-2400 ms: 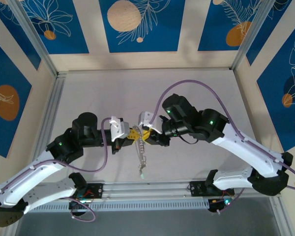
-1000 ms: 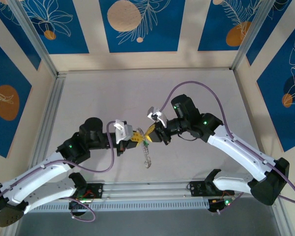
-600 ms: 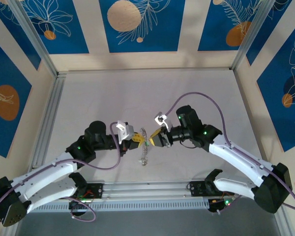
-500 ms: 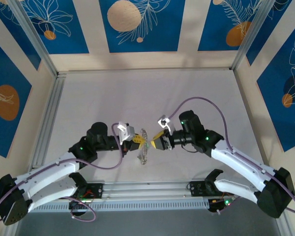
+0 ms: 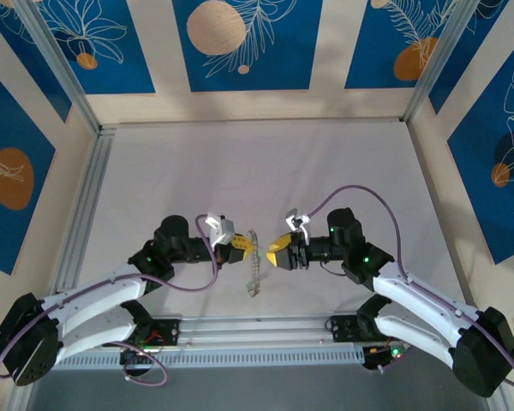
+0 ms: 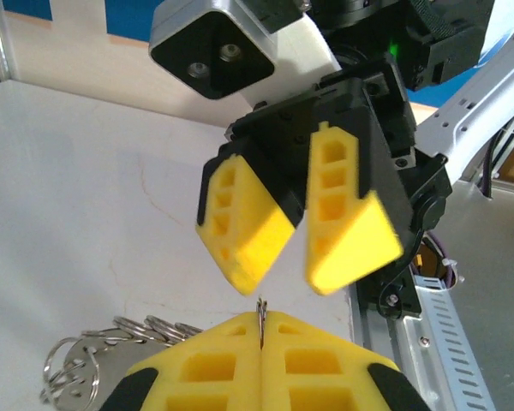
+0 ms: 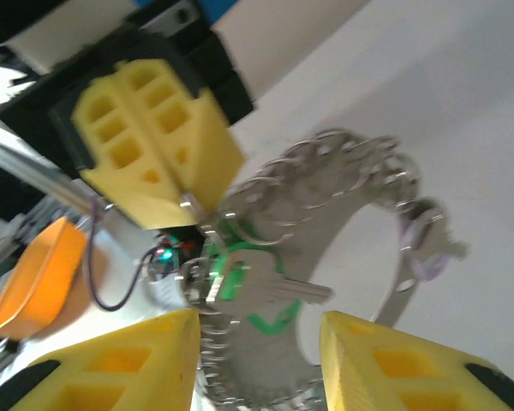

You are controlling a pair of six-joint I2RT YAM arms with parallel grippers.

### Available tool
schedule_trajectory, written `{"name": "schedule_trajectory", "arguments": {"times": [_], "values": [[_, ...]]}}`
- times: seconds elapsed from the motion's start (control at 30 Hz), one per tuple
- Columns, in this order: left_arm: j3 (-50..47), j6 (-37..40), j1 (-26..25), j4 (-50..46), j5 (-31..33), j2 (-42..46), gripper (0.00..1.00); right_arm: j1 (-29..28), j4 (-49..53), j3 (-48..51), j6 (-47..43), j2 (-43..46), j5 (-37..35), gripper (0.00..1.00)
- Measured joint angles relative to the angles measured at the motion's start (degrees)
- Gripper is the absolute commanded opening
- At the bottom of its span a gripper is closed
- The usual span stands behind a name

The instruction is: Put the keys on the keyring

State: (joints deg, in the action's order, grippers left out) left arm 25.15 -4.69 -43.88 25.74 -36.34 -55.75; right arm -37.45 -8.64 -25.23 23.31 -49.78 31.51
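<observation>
My left gripper (image 5: 238,247) is shut on the keyring (image 5: 251,237), a thin silvery ring whose edge pokes out between the yellow pads (image 6: 261,306). A large flat metal ring edged with small rings hangs from it toward the table. In the right wrist view the key (image 7: 255,287), with its green head and short silvery blade, dangles at the ring just under the left gripper (image 7: 188,202), among small ring loops (image 7: 343,167). My right gripper (image 5: 277,251) stands open a short way to the right of the ring, its fingers (image 7: 111,368) on either side of the key's line, touching nothing.
The work happens above the pale table (image 5: 257,171) near its front edge. An aluminium rail (image 5: 257,330) runs along the front by the arm bases, and frame posts (image 5: 81,197) line the left side. An orange object (image 7: 30,274) sits low at the left of the right wrist view.
Both arms have come lower and nearer the front edge. The right gripper has opened and backed off to the right of the ring. The left has kept its grip.
</observation>
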Motion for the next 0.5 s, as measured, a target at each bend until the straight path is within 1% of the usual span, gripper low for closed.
{"name": "schedule_trajectory", "arguments": {"times": [0.1, 0.23, 0.33, 0.5], "values": [[-0.5, -0.66, 0.07, 0.87, -0.63, 0.63, 0.0, -1.53, -3.15, -0.04, 0.79, -1.31, 3.1, 0.32], [-0.63, -1.03, 0.2, 1.42, -1.16, 0.98, 0.0, -3.48, -4.11, -0.76, 0.98, -3.15, 4.07, 0.29], [-0.68, -1.03, 0.28, 1.36, -1.29, 1.4, 0.0, -3.39, -3.5, -1.68, 0.96, -3.52, 3.96, 0.3], [-0.68, -1.03, 0.28, 1.36, -1.81, 2.95, 0.0, -1.9, -1.86, -3.78, 0.72, -3.52, 3.58, 0.36]]}}
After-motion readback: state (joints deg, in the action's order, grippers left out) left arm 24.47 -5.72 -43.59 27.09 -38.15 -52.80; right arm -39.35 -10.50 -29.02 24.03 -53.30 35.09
